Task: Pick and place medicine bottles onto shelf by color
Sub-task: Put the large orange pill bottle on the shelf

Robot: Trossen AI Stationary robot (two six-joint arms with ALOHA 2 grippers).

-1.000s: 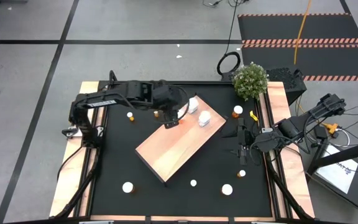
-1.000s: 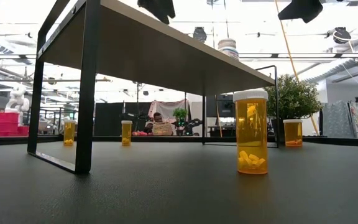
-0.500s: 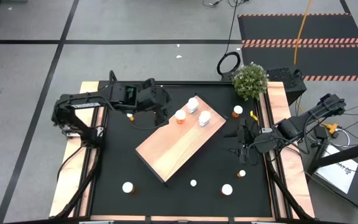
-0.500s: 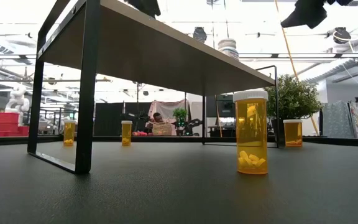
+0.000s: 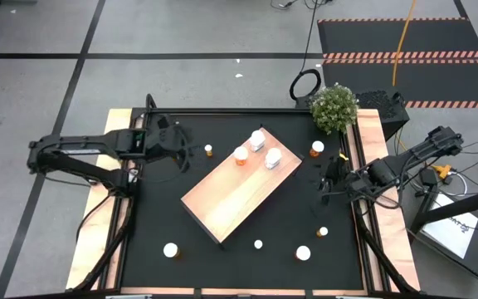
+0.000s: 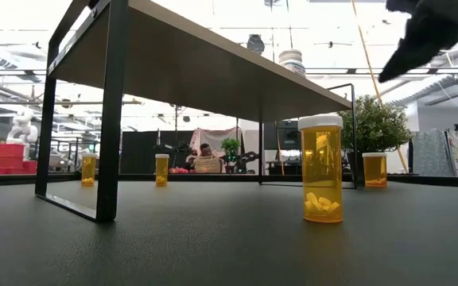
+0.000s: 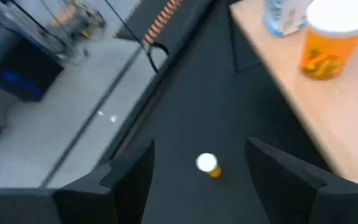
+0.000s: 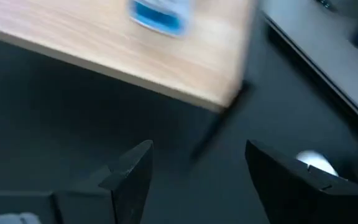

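Observation:
The shelf (image 5: 237, 184) is a pale wooden board on thin dark legs, lying slantwise mid-table. On its far end stand one orange bottle (image 5: 241, 155) and two white bottles (image 5: 258, 139) (image 5: 273, 158). My left gripper (image 5: 178, 151) hovers open over the mat left of the shelf. In the left wrist view a small orange bottle (image 7: 207, 165) stands on the mat ahead of its fingers. My right gripper (image 5: 329, 178) hangs open right of the shelf, near the table's right edge, and faces the shelf's end (image 8: 135, 50).
More bottles stand on the black mat: one beside the plant (image 5: 318, 148), one left of the shelf (image 5: 208, 150), and several along the near side (image 5: 171, 249) (image 5: 258, 244) (image 5: 303, 252) (image 5: 323, 232). A potted plant (image 5: 334, 108) sits at the far right corner.
My left gripper has drawn back from over the shelf toward the table's left edge. The orange bottle it was over stays upright on the shelf. My right gripper has shifted a little toward the far right.

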